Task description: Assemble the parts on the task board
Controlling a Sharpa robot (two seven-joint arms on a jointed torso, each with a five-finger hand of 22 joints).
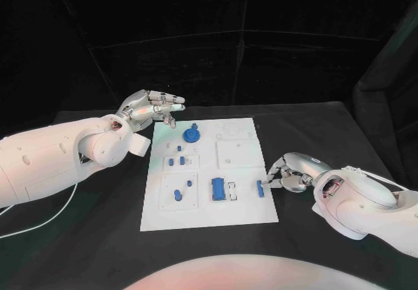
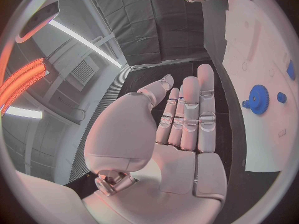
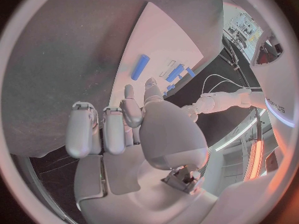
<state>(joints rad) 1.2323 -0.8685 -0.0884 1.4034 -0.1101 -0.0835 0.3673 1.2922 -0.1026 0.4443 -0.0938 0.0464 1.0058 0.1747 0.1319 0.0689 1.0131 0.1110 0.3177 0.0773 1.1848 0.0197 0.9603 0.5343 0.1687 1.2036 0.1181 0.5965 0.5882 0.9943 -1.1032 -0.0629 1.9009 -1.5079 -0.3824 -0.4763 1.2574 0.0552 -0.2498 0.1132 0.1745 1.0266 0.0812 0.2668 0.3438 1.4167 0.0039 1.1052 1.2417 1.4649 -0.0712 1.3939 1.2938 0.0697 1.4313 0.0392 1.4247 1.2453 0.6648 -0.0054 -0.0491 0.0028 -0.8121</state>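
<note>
Left wrist view: left hand [image 2: 181,134] empty, fingers straight; blue gear [image 2: 257,99] beside.

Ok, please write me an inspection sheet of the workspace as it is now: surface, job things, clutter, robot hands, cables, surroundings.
Surface: black table, covered with dark cloth.
Job things: white board in the middle of the table; blue gear at its far end; large blue block and several small blue parts nearer; a thin blue part at its right edge.
Clutter: nothing seen.
Robot hands: left robot hand raised beside the board's far left corner, fingers straight, holding nothing; right robot hand at the board's right edge, fingers next to the thin blue part, grasp unclear.
Cables: white cable on the table under the left arm.
Surroundings: black curtains behind.
</note>
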